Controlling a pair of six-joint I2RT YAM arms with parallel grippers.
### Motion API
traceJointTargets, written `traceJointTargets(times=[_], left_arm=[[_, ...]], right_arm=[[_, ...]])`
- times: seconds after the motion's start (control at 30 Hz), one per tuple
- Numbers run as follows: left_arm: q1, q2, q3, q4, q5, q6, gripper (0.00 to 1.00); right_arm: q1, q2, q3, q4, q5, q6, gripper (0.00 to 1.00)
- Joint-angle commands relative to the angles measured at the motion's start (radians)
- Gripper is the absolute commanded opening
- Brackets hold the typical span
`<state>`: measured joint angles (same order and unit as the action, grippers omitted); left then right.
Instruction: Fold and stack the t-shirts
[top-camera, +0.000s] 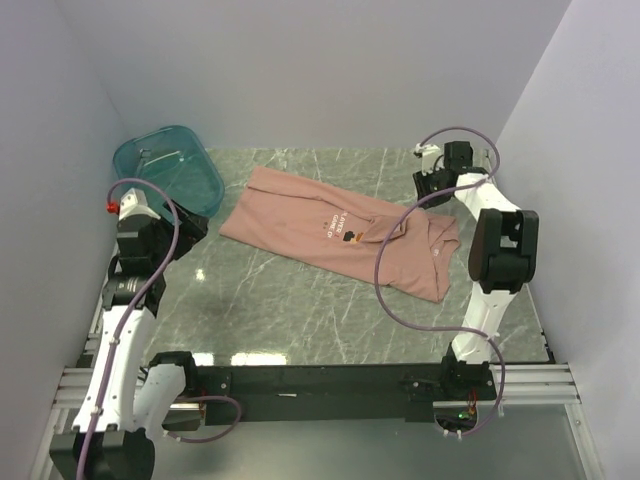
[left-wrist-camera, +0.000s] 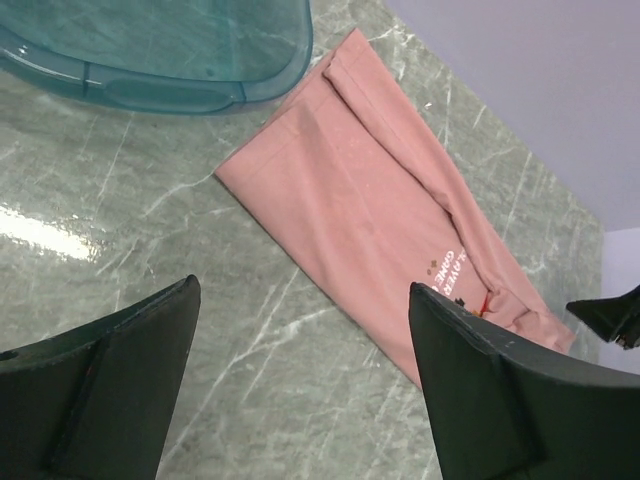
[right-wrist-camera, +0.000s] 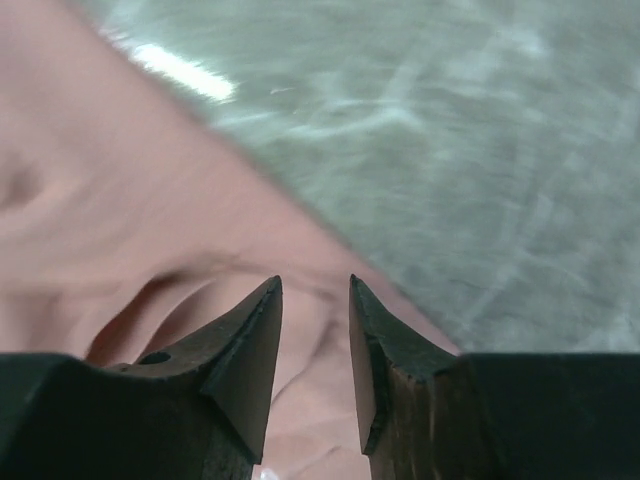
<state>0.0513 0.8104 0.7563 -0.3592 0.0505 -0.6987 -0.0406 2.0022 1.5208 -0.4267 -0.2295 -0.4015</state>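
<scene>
The dusty-pink t-shirt lies on the table as a long slanted strip. Its small chest graphic and white text face up, and its right end is bunched in folds. My right gripper hangs over that right end. In the right wrist view it is open by a narrow gap, with rumpled pink cloth just below and nothing pinched. My left gripper is open wide above bare table, short of the shirt's near edge and holding nothing.
A translucent teal tub stands at the back left corner, close to the shirt's left end; its rim shows in the left wrist view. White walls close in the green marble table on three sides.
</scene>
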Motion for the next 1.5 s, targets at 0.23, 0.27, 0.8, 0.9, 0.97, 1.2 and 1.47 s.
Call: traceJointTargets(times=[0.23, 0.27, 0.8, 0.9, 0.97, 1.2, 1.47], left_arm=[[0.002, -0.073, -0.11, 0.046, 0.072, -0.074, 0.9], [0.002, -0.071, -0.11, 0.043, 0.072, -0.071, 0.9], [0.002, -0.099, -0.16, 0.063, 0.1, -0.111, 0.89], [0.002, -0.096, -0.158, 0.062, 0.103, -0.11, 0.89], [0.002, -0.097, -0.156, 0.062, 0.103, -0.111, 0.89], [0.002, -0.108, -0.161, 0.055, 0.101, -0.114, 0.89], [0.002, -0.111, -0.158, 0.055, 0.103, -0.119, 0.89]], right_arm=[[0.007, -0.141, -0.005, -0.486, -0.465, -0.699, 0.42], [0.01, -0.146, -0.011, -0.5, -0.47, -0.727, 0.42], [0.116, -0.086, -0.036, -0.369, -0.297, -0.565, 0.39], [0.122, -0.08, -0.034, -0.366, -0.295, -0.55, 0.35], [0.127, -0.076, -0.037, -0.362, -0.297, -0.54, 0.3], [0.13, -0.049, 0.042, -0.337, -0.355, -0.386, 0.0], [0.177, 0.012, 0.113, -0.248, -0.357, -0.237, 0.0]])
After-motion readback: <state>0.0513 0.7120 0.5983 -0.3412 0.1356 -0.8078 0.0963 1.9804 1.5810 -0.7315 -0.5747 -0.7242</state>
